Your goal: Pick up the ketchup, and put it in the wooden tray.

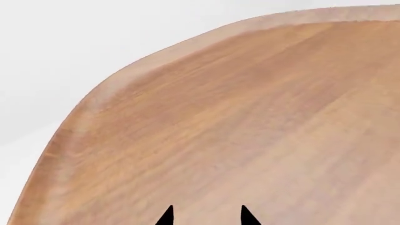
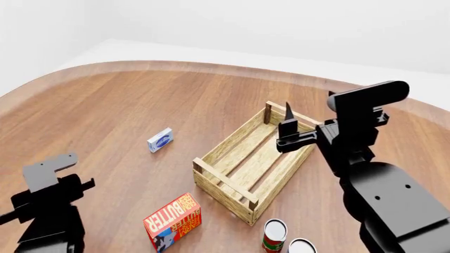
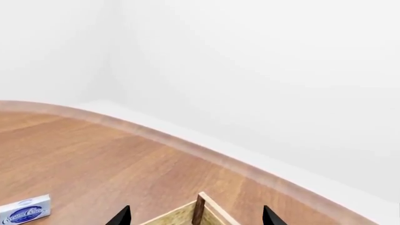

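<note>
The ketchup is out of view in all three views. The wooden tray (image 2: pixel 221 192), a pale slatted crate, lies mid-table and nothing shows inside it. My right gripper (image 2: pixel 288 118) hovers over the tray's far right corner. In the right wrist view this gripper (image 3: pixel 195 218) is open, its tips wide apart on either side of a corner post (image 3: pixel 199 208), with nothing between them. My left gripper (image 1: pixel 206 218) is open over bare tabletop near the table's rounded edge and holds nothing.
A red-orange butter box (image 2: pixel 173 221) lies in front of the tray. Two cans (image 2: pixel 274 235) stand at the near right. A small blue and white box (image 2: pixel 159 139) lies left of the tray. My left arm (image 2: pixel 46 200) is at the near left.
</note>
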### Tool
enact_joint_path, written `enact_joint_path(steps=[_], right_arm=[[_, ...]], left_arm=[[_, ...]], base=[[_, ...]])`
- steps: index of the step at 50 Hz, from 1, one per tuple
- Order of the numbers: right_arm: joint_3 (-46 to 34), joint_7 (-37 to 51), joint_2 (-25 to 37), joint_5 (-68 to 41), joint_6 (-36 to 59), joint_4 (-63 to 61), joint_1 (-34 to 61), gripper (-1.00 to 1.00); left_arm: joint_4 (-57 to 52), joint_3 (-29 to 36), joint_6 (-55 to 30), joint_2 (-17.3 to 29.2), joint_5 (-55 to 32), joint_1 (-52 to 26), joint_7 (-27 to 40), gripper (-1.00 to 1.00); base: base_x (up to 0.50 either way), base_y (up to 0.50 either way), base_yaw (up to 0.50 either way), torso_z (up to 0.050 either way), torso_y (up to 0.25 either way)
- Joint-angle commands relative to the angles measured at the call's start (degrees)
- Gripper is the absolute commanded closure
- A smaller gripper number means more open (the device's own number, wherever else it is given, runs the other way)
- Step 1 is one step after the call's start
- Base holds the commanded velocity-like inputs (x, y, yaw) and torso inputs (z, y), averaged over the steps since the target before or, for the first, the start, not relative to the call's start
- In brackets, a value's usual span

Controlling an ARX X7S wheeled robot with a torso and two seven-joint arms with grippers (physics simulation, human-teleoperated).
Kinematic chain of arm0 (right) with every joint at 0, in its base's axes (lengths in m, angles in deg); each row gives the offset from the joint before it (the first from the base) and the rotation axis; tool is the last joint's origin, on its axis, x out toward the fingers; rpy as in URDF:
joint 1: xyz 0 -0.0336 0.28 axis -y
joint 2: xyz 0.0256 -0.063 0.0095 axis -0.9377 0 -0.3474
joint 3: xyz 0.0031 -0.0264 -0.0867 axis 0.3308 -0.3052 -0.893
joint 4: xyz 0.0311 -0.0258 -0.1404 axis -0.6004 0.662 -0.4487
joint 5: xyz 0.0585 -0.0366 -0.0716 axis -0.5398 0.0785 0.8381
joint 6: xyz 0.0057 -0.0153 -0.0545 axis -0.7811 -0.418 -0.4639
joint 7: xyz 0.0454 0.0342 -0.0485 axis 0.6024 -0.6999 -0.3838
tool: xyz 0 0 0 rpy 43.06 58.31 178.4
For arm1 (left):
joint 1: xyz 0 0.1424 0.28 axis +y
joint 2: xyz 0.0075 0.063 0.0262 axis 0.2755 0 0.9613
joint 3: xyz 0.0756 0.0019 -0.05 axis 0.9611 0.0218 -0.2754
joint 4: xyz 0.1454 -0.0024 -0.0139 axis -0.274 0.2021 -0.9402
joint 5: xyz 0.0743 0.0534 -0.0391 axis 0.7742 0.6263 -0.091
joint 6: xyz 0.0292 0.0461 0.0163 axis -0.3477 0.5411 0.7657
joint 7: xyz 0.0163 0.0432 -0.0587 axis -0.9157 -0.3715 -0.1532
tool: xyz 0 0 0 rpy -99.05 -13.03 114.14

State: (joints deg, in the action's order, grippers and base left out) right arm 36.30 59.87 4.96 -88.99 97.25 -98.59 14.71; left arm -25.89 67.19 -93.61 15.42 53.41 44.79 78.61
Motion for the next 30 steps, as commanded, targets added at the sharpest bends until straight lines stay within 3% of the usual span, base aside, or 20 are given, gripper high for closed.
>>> enact_joint_path(steps=[1, 9, 21, 30], right_arm=[[0.96, 0.35, 0.27, -0.49, -0.21, -0.83, -0.60, -1.00], [2.69, 0.55, 0.92, -1.23, -0.30, -2.03, -1.52, -1.00], [5.44, 0.87, 1.81, -2.24, -0.45, -3.24, -2.79, -1.00], [7.17, 1.17, 2.52, -2.85, -0.16, -3.90, -3.42, -1.00]], left_arm=[[-15.81, 3.16, -6.03, 1.08, -2.30, -1.82, -5.49, 1.00], [-22.41, 7.71, -11.58, 1.45, -3.24, -9.32, -8.75, 1.00], [-23.10, 16.69, -19.57, -1.04, -6.15, -19.97, -16.24, 1.00], [-15.24, 24.71, -13.80, -5.50, -6.42, -25.43, -23.00, 1.00]], base=[[0.00, 0.00, 0.00, 0.000, 0.000], [0.00, 0.00, 0.00, 0.000, 0.000], [0.00, 0.00, 0.00, 0.000, 0.000], [0.00, 0.00, 0.00, 0.000, 0.001]])
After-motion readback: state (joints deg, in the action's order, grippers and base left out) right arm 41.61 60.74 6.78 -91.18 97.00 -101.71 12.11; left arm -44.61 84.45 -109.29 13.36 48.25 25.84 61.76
